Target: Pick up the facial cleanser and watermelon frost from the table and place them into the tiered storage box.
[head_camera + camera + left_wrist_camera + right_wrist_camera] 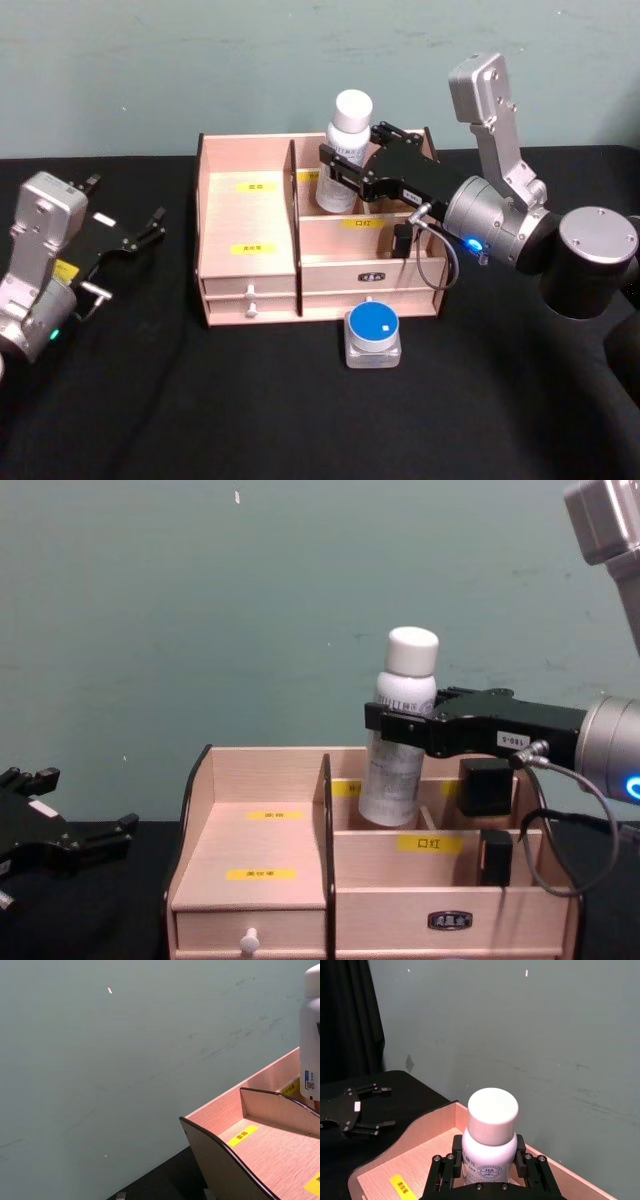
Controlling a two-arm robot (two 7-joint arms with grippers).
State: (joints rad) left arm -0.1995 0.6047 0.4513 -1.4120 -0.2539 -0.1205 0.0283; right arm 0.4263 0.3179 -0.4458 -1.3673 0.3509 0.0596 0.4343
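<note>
Head view. Nearest on the black table [200,400] sits the watermelon frost [373,335], a small clear square pot with a round blue lid. It stands upright on the cloth just in front of the tiered storage box [245,215], right of the two small front drawers [250,292], apart from both grippers.

The box's left section is one flat open shelf with two yellow labels. Its right section has a low front compartment, also labelled, and a deeper rear one behind it.

The facial cleanser [348,125], a white bottle with a white cap, is in that rear right compartment. Its lower part shows above the divider's top edge and its neck and cap are above the rim. Chest view: the bottle [400,740] leans slightly, cap toward the right. Whether its base rests on the compartment floor, cannot tell.

The right gripper [335,170] reaches in from the right and is clamped on the bottle's body, one finger on each side.

The left gripper [128,200] hangs over the table left of the box, well apart from it, fingers spread, holding nothing.

Behind everything is a pale green wall [150,70].
</note>
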